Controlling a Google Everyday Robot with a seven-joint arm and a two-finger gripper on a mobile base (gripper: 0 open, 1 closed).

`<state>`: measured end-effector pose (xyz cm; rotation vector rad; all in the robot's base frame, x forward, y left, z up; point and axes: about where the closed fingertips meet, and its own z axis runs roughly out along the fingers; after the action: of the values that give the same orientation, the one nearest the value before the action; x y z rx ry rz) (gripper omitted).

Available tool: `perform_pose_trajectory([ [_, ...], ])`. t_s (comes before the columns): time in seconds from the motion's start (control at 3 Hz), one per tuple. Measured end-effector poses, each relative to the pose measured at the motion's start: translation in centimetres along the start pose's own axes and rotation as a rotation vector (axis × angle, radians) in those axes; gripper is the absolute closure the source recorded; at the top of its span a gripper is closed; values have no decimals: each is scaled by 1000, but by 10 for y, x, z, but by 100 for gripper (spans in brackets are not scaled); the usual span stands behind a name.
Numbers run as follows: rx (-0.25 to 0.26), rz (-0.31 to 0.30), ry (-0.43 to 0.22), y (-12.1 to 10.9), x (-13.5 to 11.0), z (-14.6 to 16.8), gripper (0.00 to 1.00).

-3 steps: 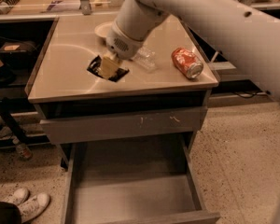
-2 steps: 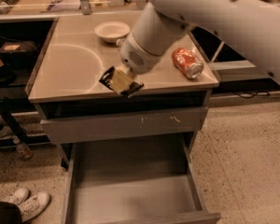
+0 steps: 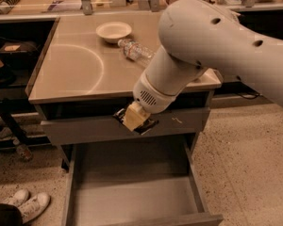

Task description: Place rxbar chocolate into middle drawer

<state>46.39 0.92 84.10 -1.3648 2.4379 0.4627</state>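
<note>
Evidently the carry is at its midpoint. The jaws hang off the front edge of the worktop (image 3: 75,69), in front of the shut upper drawer front (image 3: 85,128) and directly above the back part of the open drawer (image 3: 132,199). They are clamped on the chocolate bar (image 3: 147,125), whose black wrapper shows as dark corners on either side of the pale jaw tips. The bar is therefore in the air, touching neither the worktop nor the drawer floor, and lies roughly flat and slightly tilted.

That flat hold makes sense: a thin wrapper gripped across its faces can be lowered into a shallow drawer without catching a side wall. The big white arm (image 3: 193,55) reaches over the worktop from the right and bends down past its edge, because the drawer sits lower than the surface and is pulled out toward the camera. The drawer floor is bare and grey, so there is room to set the bar anywhere.

A pale bowl (image 3: 113,31) and a clear plastic bottle (image 3: 134,51) sit near the back of the worktop, well apart from the jaws and out of the path. A pair of white shoes (image 3: 23,206) stands on the floor at lower left.

I judge the next need is a straight descent, then release low over the floor.
</note>
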Motion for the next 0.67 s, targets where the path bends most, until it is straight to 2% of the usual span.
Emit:
perform_pose_trajectory([
  [0.33,-10,28,-6,3,5,9,100],
  [0.67,-40,98,-3,8,22,40,100],
])
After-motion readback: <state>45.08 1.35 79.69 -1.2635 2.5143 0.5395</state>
